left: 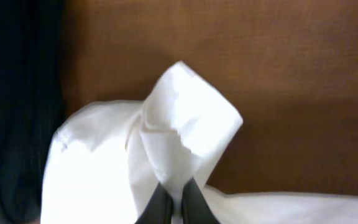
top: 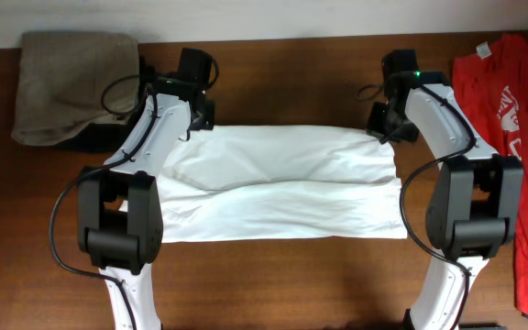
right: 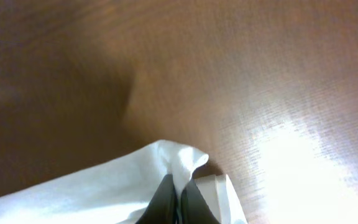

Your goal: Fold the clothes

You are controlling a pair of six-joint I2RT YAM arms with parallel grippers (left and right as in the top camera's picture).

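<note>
Left claw (left: 176,204) and right claw (right: 179,200) are each pinching a far corner of the shirt (top: 282,188), guessing so that edge folds over evenly.

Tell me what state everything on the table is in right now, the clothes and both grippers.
White cotton T-shirt: folded into a long band, both far corners pinched.
Left gripper: shut on the shirt's corner.
Right gripper: shut on the other corner.
Khaki fabric garment: folded into a rectangle, far left.
Red T-shirt with white print: spread out, partly out of view.
</note>
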